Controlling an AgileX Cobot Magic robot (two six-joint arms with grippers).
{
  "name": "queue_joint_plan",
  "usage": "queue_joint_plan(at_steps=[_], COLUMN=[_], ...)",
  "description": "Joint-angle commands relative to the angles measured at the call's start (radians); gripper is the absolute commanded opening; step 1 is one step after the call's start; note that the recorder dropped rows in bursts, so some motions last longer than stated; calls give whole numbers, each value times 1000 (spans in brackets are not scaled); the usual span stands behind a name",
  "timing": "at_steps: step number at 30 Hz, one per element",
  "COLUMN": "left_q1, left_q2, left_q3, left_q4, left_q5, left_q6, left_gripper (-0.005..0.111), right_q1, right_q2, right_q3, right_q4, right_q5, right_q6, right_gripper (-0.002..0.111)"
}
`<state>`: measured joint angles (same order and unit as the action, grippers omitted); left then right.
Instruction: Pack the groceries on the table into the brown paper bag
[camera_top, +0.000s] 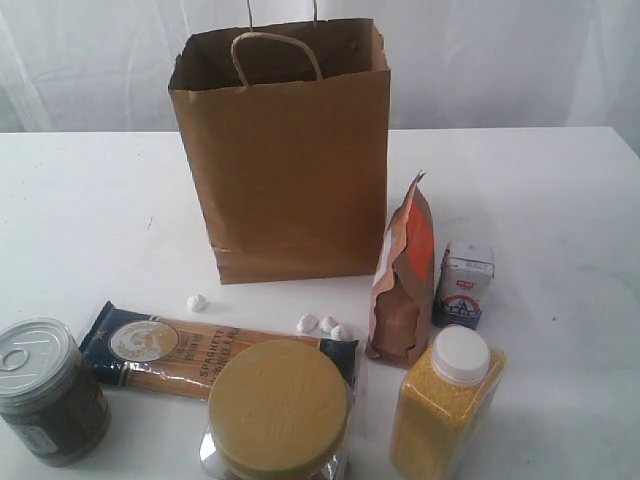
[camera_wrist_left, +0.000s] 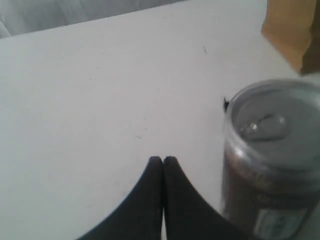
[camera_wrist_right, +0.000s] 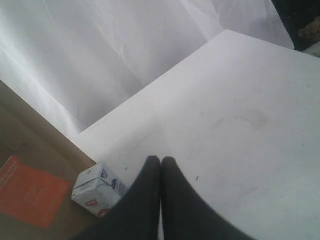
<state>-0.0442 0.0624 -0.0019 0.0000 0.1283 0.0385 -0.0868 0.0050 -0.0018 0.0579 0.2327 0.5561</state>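
Just 1 word comes through clearly: "SPAGHETTI", in dark capitals running along the pale panel of the navy spaghetti packet. A smaller line sits beside it, possibly the same word again, too blurred to settle. The small white-blue carton carries a red-and-blue round badge, but its print is unreadable. It's the same story on the dark tin can: a label, no legible letters

Four small white pebbles, one lying apart from three clustered together; a white curtain hangs behind
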Motion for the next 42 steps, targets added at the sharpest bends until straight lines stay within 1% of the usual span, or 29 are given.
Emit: queue_joint_plan(at_steps=[1,2,5,7,10,11,12,13,15,17,19,21,23,24,27,28,30,31,33,35,37,38,40,42], left_q1=[3,3,3,3,3,3,3,3,3,3,3,3,3,3,3,3,3,3,3,3,3,3,3,3], left_q2=[-5,-5,-5,-5,-3,-1,8,19,46,99,173,290,443,514,766,825,945,983,1049,1084,1101,1103,1103,1103], left_q3=[2,2,2,2,2,2,2,-24,-112,-239,-391,-547,-739,-814,-1067,-1138,-1246,-1274,-1312,-1314,-1293,-1273,-1210,-1140], left_q4=[-245,-282,-292,-292,-292,-292,-302,-329,-357,-357,-357,-357,-361,-361,-358,-358,-358,-358,-358,-353,-343,-343,-345,-345], left_q5=[-102,-116,-128,-212,-586,-786,-886,-954,-940,-859,-755,-562,-225,-77,475,639,895,971,1082,1093,1093,1093,1093,1093], left_q6=[-190,-229,-284,-301,-339,-329,-311,-290,-263,-190,-62,131,307,335,335,335,335,333,333,333,336,340,370,438], left_gripper=[0,0,0,0,0,0,0,0,0,0,0,0,0,0,0,0,0,0,0,0,7,13,30,54], right_q1=[-4,-4,-4,-4,-4,-4,-4,-4,-4,-4,-4,-4,-4,-4,-4,-4,-4,-4,-4,-4,-4,-4,-4,-4], right_q2=[-5,-5,-5,-5,-5,-5,-5,-5,-5,-5,-5,-5,-5,-5,-5,-5,-5,-5,-5,-5,-5,-5,-5,-5], right_q3=[2,2,2,2,2,2,2,2,2,2,2,2,2,2,2,2,2,2,2,2,2,2,2,2], right_q4=[-13,-8,-9,-9,-9,-9,-9,-9,-9,-9,-18,-38,-50,-58,-58,-58,-58,-58,-58,-58,-58,-58,-58,-58], right_q5=[3,3,7,9,22,29,29,29,38,51,53,53,53,51,39,32,22,20,20,20,20,20,20,20], right_q6=[32,32,32,32,32,32,32,32,32,32,27,24,24,24,24,24,24,24,24,24,24,24,24,24], right_gripper=[0,0,0,0,0,0,0,0,0,0,0,0,0,0,0,0,0,0,0,0,0,0,0,0])
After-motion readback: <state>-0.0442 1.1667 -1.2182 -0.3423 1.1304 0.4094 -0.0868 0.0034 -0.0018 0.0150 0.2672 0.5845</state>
